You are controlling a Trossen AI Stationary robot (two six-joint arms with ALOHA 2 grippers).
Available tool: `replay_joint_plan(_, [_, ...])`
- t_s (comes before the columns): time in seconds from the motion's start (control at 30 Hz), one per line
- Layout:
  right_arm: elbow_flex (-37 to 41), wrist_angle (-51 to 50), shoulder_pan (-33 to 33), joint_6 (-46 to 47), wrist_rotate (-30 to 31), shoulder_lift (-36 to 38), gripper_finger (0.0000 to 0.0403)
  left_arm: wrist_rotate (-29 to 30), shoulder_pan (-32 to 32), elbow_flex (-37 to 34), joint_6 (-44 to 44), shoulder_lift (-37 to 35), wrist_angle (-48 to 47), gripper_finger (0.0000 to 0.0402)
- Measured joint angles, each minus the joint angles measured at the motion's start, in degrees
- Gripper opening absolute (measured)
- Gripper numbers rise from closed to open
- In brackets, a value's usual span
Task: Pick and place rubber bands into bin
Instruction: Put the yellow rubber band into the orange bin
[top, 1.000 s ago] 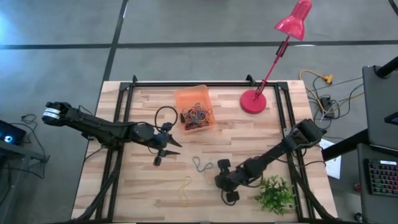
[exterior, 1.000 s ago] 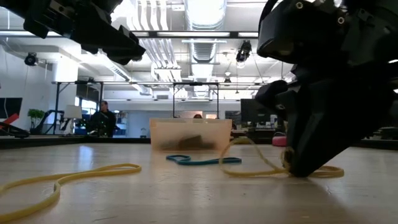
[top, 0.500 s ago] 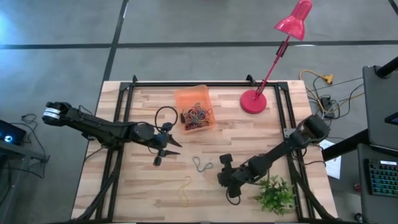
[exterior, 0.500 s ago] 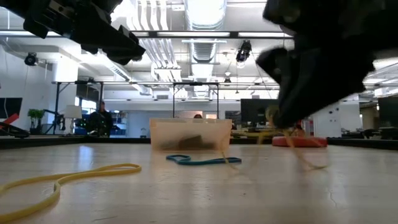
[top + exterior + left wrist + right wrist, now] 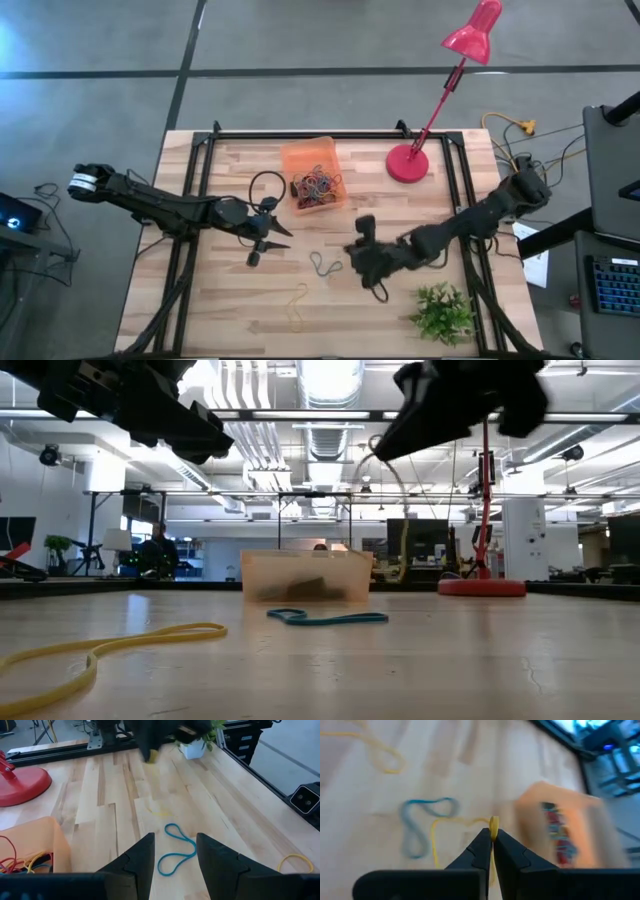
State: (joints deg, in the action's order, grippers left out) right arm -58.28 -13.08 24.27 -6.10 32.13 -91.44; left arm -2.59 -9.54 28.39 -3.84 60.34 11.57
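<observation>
Right hand (image 5: pixel 492 842): closed on a yellow rubber band (image 5: pixel 440 837), pinched at the fingertips; raised above the counter (image 5: pixel 400 220) near its middle, loop hanging free below the fingers. Located between the blue rubber band (image 5: pixel 323 265) and the small green plant (image 5: pixel 443 312), short of the bin (image 5: pixel 314 175).

Left hand (image 5: pixel 173 857): fingers parted, gripping nothing; held over the counter beside the black cable loop (image 5: pixel 266 185), pointed toward the blue rubber band.

Bin: orange, translucent, at the far middle of the counter, just beside the cable loop; contains a heap of mixed-colour rubber bands (image 5: pixel 315 188).

Loose on the counter: blue rubber band near the centre; second yellow rubber band (image 5: pixel 297 305) closer to the near edge.

Red lamp base (image 5: pixel 407 162): at the far right, apart from the bin.
</observation>
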Motion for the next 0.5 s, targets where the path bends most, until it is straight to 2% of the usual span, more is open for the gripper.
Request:
replay_joint_plan(0.33, [-0.22,6.44,-13.87,-11.71,0.87,1.82,0.0008,0.0,0.0,-0.63,-0.34,0.04,0.12,0.0129])
replay_joint_plan(0.5, [-0.24,10.86,-21.27,-13.4,-3.53,1.82,0.0008,-0.01,0.0,-0.66,-1.29,0.04,1.08,0.0129])
